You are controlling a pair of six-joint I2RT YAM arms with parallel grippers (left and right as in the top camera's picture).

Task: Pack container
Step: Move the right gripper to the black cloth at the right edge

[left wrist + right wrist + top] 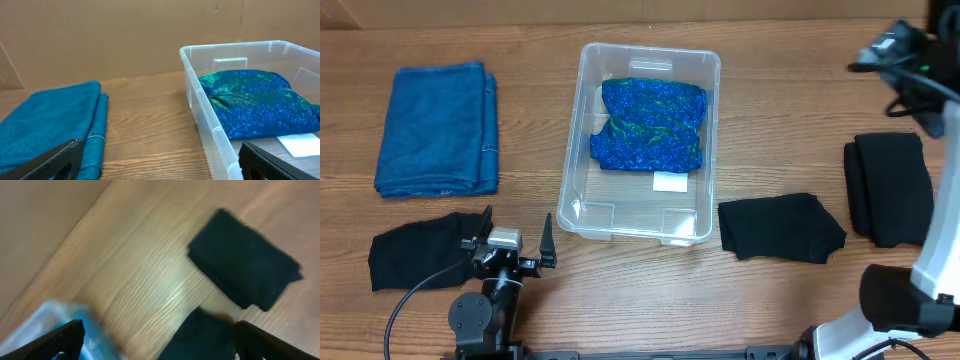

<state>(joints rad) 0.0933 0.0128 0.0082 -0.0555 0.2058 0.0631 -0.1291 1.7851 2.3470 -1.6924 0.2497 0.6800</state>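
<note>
blue cloth (652, 125) across container (625, 195) rear

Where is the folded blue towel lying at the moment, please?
In the overhead view, the folded blue towel lies on the left side of the table, apart from the container to its right, with a black cloth just nearer the robot.

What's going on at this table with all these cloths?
Two robot arms are packing cloths into a clear container. A shiny blue-green cloth already lies inside. A folded blue towel and three black cloths wait on the table. Neither arm holds anything: the left gripper and the right gripper are both open.
</note>
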